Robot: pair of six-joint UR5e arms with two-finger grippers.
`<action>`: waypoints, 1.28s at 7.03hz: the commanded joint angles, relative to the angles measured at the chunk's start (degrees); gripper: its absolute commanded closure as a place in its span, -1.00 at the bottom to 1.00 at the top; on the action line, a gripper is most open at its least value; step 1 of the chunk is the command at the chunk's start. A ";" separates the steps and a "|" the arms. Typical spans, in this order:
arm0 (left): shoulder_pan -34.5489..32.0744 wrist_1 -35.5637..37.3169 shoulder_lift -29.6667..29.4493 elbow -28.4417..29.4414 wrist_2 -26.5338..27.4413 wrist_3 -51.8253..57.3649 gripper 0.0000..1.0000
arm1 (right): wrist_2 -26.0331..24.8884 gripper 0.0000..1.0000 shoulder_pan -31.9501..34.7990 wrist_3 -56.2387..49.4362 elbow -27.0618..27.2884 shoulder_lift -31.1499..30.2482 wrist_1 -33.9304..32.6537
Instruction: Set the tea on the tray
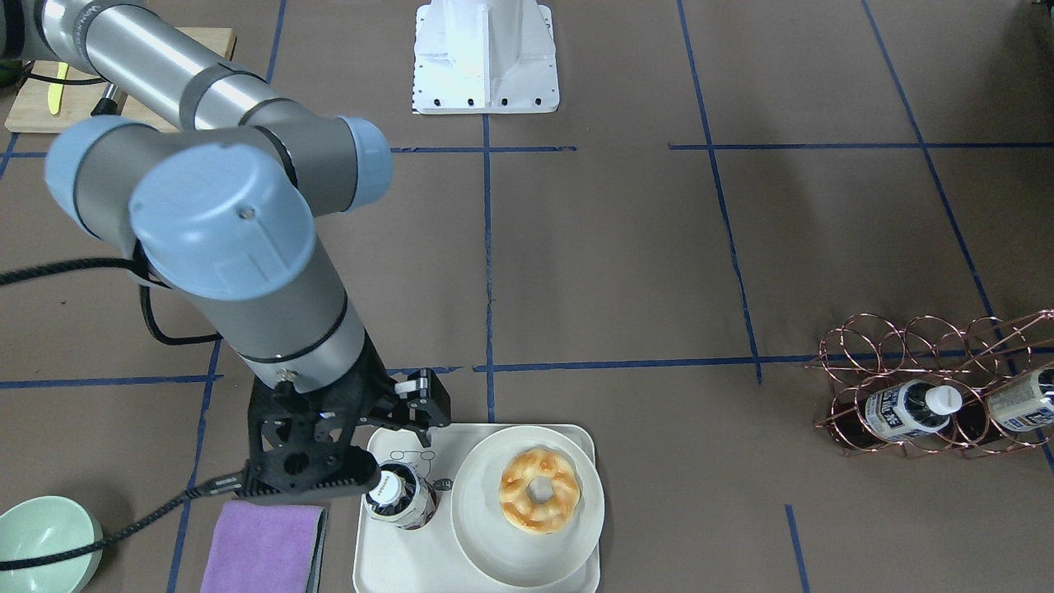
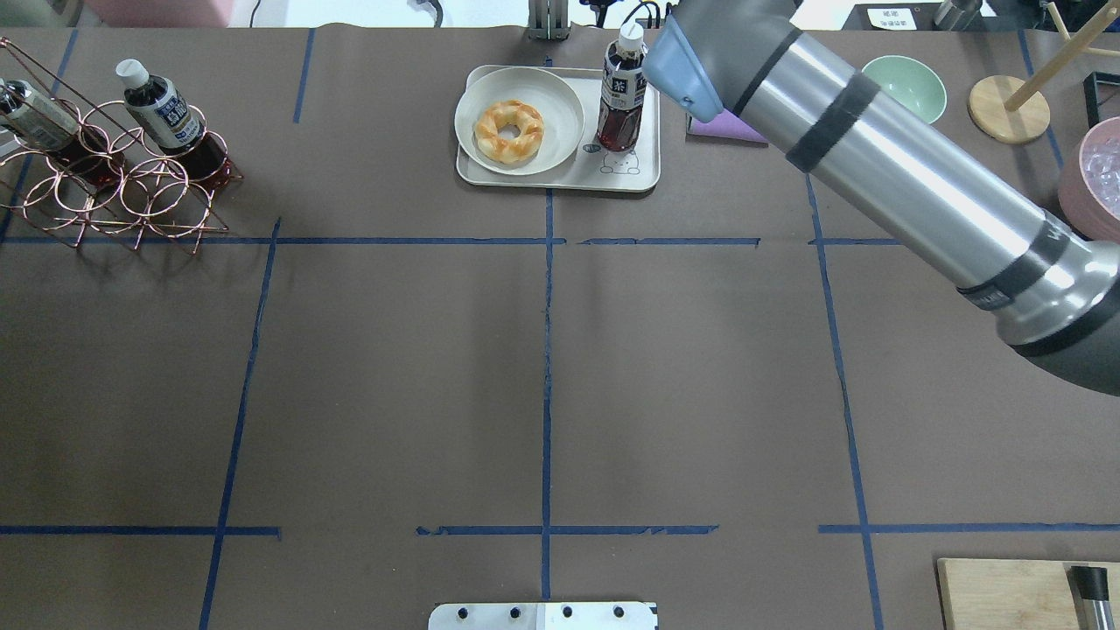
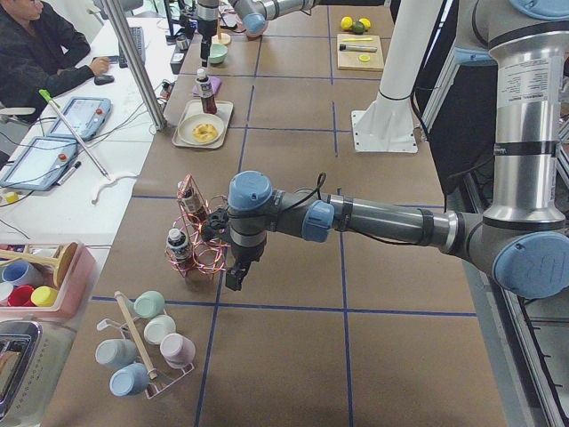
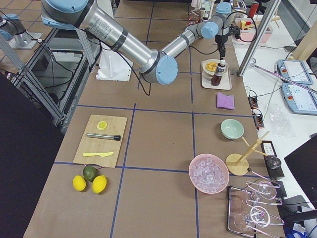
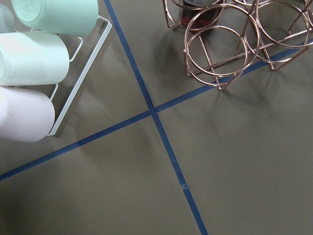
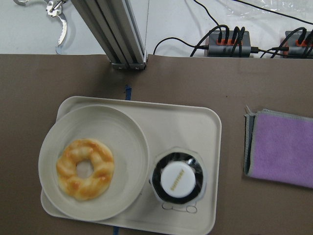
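Observation:
The tea bottle (image 1: pixel 399 498) stands upright on the cream tray (image 1: pixel 395 560), over the bear drawing, beside the plate. It also shows in the overhead view (image 2: pixel 621 101) and, from straight above, in the right wrist view (image 6: pixel 178 178) on the tray (image 6: pixel 195 122). My right gripper (image 1: pixel 395 441) hangs over the bottle with its jaws spread and holds nothing. My left gripper (image 3: pixel 233 280) hangs low by the copper rack; it is wide open.
A round plate (image 1: pixel 494 543) with a doughnut (image 1: pixel 539 490) fills the tray's other half. A purple cloth (image 1: pixel 263 548) and a green bowl (image 1: pixel 41 543) lie beside the tray. A copper rack (image 1: pixel 906 379) holds two more tea bottles (image 1: pixel 910 409). Pastel cups (image 5: pixel 34 58) lie near the rack.

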 commanded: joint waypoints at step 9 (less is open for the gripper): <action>-7.56 8.16 0.35 4.60 -7.47 -5.77 -1.00 | 14.70 -1.00 28.47 -53.91 37.75 -49.63 -18.06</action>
